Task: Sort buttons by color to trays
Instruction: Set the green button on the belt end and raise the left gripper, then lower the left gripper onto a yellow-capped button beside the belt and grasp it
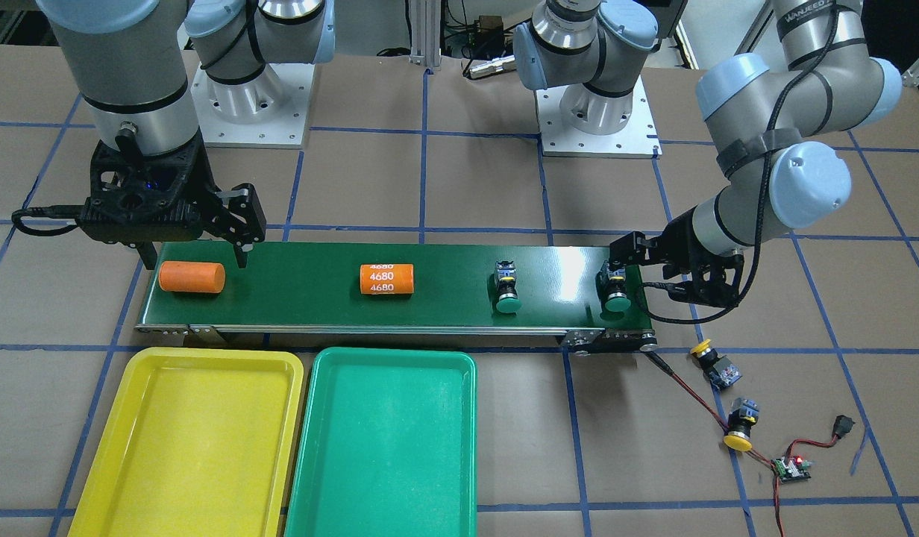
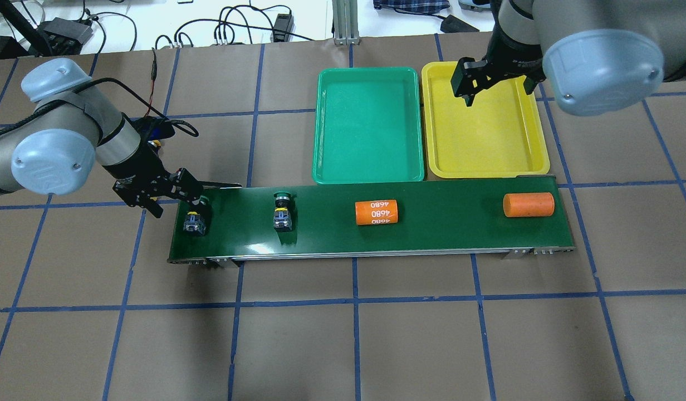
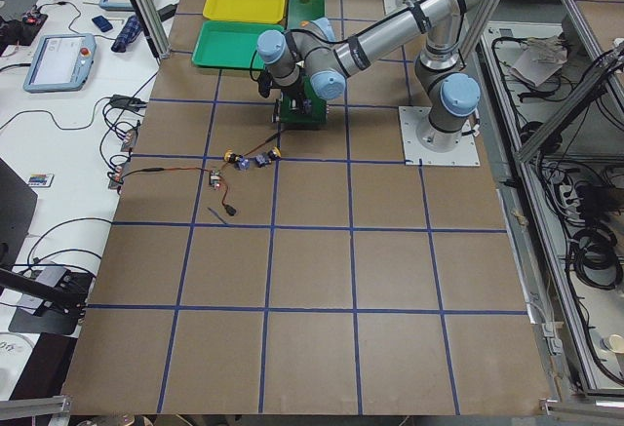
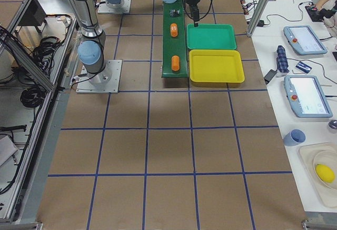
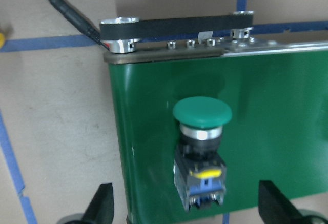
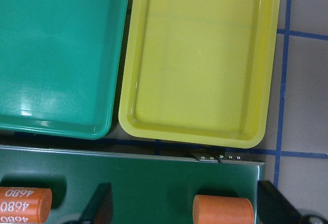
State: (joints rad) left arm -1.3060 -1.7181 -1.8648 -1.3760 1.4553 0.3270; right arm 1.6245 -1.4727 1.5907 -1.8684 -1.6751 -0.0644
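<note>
At the near end of the conveyor belt (image 1: pixel 430 298), left gripper (image 5: pixel 188 206) spread wide, fingers flanking the first green button (image 5: pixel 202 112) without contact; second green button (image 1: pixel 507 291) further along the belt; two yellow buttons (image 1: pixel 740 426) on the table off that end; right gripper (image 1: pixel 195 257) wide open over the plain orange cylinder (image 1: pixel 192 277); yellow tray (image 1: pixel 206 353) and green tray (image 1: pixel 392 353) side by side beside the belt.
</note>
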